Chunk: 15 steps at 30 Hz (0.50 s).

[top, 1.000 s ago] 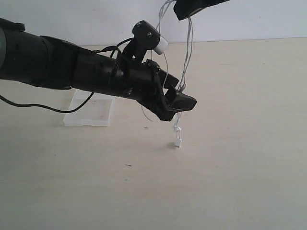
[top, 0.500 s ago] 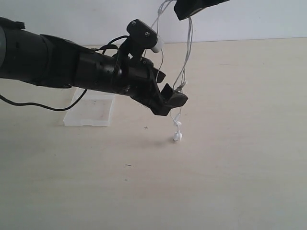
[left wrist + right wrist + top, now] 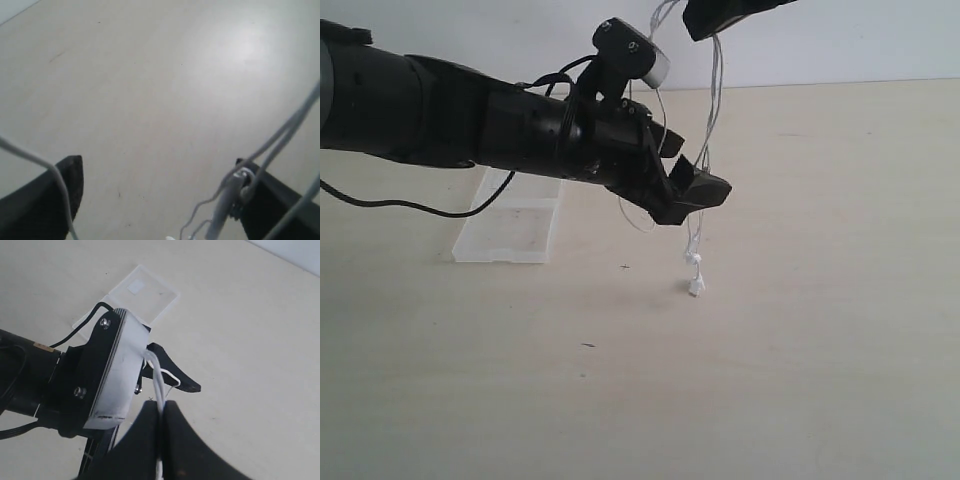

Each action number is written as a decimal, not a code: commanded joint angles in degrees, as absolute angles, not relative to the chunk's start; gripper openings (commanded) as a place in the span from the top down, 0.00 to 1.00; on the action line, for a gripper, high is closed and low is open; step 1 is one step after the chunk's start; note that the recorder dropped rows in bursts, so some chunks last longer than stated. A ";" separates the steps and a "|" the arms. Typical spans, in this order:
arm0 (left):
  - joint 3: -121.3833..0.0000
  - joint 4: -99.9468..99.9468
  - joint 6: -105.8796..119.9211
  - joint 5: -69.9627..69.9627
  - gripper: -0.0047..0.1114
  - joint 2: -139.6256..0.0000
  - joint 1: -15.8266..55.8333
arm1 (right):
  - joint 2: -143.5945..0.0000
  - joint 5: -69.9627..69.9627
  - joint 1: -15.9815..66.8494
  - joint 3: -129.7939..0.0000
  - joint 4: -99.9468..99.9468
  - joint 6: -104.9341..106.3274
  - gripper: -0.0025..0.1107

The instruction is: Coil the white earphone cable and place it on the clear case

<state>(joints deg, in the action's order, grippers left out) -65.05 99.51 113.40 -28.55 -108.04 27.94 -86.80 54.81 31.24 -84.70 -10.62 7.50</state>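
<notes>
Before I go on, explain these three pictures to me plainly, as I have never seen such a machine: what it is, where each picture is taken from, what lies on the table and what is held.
This is a robot with two arms, each ending in a pincer. The wide picture comes from a camera standing off the arms. The other two come from cameras on the wrists, looking along each pincer. The right pincer, high up, is shut on the white earphone cable, whose earbuds dangle close to the table. The left pincer stands open with strands running past its fingers, gripping nothing. The clear case lies flat on the table, partly behind the left arm.
</notes>
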 commanded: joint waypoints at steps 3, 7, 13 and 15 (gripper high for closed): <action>-65.43 99.95 113.03 -28.18 0.49 -107.64 27.98 | -86.62 53.40 31.20 -84.93 -10.02 8.28 0.98; -65.43 99.95 113.50 -30.34 0.82 -107.64 27.98 | -86.53 53.27 31.20 -84.93 -10.36 8.41 0.98; -65.43 99.95 114.15 -32.13 0.96 -107.64 27.98 | -84.54 52.31 31.20 -84.93 -10.30 8.69 0.98; -65.43 99.95 113.92 -32.13 0.96 -107.64 27.98 | -83.31 52.05 31.20 -84.93 -10.19 8.69 0.98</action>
<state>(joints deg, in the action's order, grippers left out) -65.05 99.51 113.81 -31.64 -108.04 27.94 -85.51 53.58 31.24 -84.70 -10.62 8.20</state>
